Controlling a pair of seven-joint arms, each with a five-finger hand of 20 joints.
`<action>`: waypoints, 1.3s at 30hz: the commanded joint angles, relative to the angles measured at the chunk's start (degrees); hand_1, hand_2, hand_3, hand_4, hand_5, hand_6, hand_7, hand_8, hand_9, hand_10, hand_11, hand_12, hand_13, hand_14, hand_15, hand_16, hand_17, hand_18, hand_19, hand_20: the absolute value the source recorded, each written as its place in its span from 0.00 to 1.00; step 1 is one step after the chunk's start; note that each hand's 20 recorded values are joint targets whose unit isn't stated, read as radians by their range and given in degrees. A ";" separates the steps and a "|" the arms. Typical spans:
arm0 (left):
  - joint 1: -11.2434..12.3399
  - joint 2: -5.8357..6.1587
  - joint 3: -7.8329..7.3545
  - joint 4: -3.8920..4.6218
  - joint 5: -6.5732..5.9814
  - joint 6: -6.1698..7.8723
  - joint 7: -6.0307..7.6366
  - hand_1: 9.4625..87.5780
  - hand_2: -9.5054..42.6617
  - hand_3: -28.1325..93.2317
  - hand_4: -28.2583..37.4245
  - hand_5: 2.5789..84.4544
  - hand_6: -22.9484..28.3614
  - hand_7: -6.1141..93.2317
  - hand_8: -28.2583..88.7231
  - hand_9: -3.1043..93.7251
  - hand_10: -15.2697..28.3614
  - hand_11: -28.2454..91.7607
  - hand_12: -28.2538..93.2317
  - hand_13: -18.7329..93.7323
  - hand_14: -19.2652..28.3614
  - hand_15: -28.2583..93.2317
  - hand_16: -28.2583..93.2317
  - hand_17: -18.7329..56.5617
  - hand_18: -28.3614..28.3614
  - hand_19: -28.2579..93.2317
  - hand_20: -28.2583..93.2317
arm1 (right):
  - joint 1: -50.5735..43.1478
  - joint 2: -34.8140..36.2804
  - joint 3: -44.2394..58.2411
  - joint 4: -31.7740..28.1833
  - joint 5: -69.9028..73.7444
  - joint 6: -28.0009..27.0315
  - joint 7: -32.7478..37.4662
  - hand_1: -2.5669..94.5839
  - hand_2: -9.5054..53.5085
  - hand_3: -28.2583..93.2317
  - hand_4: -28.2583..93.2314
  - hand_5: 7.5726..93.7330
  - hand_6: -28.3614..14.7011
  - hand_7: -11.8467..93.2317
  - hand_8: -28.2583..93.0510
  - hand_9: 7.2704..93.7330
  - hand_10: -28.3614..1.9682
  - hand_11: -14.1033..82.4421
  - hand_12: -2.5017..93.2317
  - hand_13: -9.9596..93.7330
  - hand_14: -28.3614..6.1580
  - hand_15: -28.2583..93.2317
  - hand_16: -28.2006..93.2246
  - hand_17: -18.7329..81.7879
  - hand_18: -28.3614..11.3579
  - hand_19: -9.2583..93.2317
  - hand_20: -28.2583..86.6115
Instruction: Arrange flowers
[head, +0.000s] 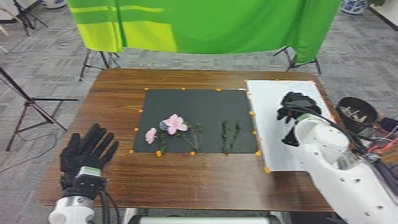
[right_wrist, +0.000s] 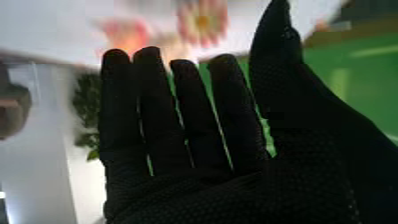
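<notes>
Left hand (head: 84, 150): above the table's left part, toward the near-left corner, well apart from the dark mat's flowers; its fingers are straight and slightly spread, with nothing in its grasp.
Right hand (head: 300, 104): over the far part of the white sheet, toward the sheet's right edge. The right wrist view shows its fingers straight and its thumb held apart from them, with nothing gripped.
Table (head: 178, 187): brown wood, with the mat and sheet side by side on it.
Dark mat (head: 182, 101): across the table's middle, its right edge beside the sheet.
White sheet (head: 282, 155): along the table's right side, reaching nearer the table's near edge than the mat does.
Large pink flower (head: 175, 123): on the mat, left of its centre, its green stem running toward the mat's near edge.
Small pink flower (head: 151, 135): near the mat's left edge, toward the near-left corner, just beside the large one.
Green stems (head: 235, 135): on the mat's right half, pointing between its near and far edges.
Orange tabs (head: 267, 170): spaced along the edges of mat and sheet.
Black container (head: 357, 109): just beyond the table's right edge, with things inside that are too small to tell.
Green cloth (head: 213, 27): hanging beyond the table's far edge.
</notes>
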 joint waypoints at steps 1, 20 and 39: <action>0.79 -0.85 0.08 -0.57 -1.14 1.90 0.05 0.25 0.48 0.81 0.00 0.53 0.65 0.22 0.18 0.41 0.71 0.47 0.34 0.41 0.76 0.62 0.18 0.17 0.79 0.58 0.37 | -1.27 -0.72 -0.95 2.38 -1.28 -0.13 -1.69 0.53 0.12 0.92 0.00 0.51 0.62 0.27 0.12 0.51 0.57 0.24 0.14 0.57 0.53 0.37 0.37 0.42 0.28 0.66 0.44; 1.19 -0.97 0.17 -0.72 -1.86 2.87 -0.28 0.25 0.50 0.81 0.00 0.54 0.65 0.22 0.17 0.42 0.72 0.48 0.34 0.41 0.77 0.64 0.18 0.17 0.80 0.59 0.37 | -4.91 1.89 -4.05 0.06 -5.55 18.77 -7.66 0.64 0.09 0.85 0.00 0.76 0.67 0.39 0.22 0.88 0.60 0.28 0.47 0.75 0.58 0.55 0.56 0.48 0.24 0.84 0.56; -0.87 -0.38 1.14 0.02 -0.71 1.16 -1.75 0.24 0.50 0.81 0.00 0.54 0.64 0.22 0.17 0.42 0.70 0.48 0.34 0.41 0.77 0.64 0.18 0.16 0.80 0.59 0.37 | 5.03 -12.59 -18.79 -3.67 -3.33 16.60 -18.76 0.63 0.09 0.86 0.00 0.76 0.68 0.38 0.22 0.88 0.60 0.27 0.47 0.75 0.58 0.55 0.56 0.48 0.25 0.83 0.56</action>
